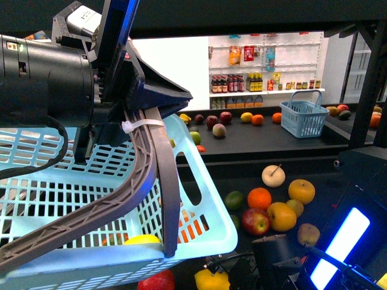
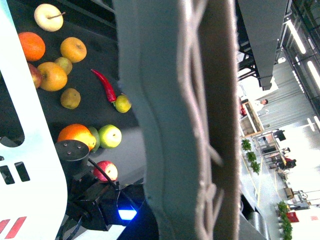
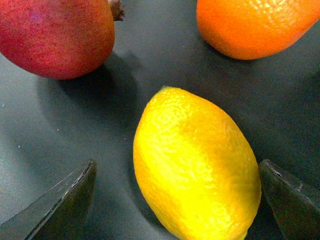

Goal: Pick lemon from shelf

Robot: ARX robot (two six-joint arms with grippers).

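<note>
The bright yellow, dimpled lemon (image 3: 195, 165) lies on its side on the matte black shelf (image 3: 165, 55).

Two baskets: near basket (image 1: 214, 231) at 8 o'clock, far basket (image 1: 302, 124) at 2 o'clock. Close up: one lemon (image 3: 195, 165), one orange (image 3: 255, 25), one red fruit (image 3: 55, 37).

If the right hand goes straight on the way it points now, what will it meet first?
Most likely the lemon, which lies on the shelf deck right between the fingers of the open right hand. The red fruit and the orange sit beyond it.
</note>
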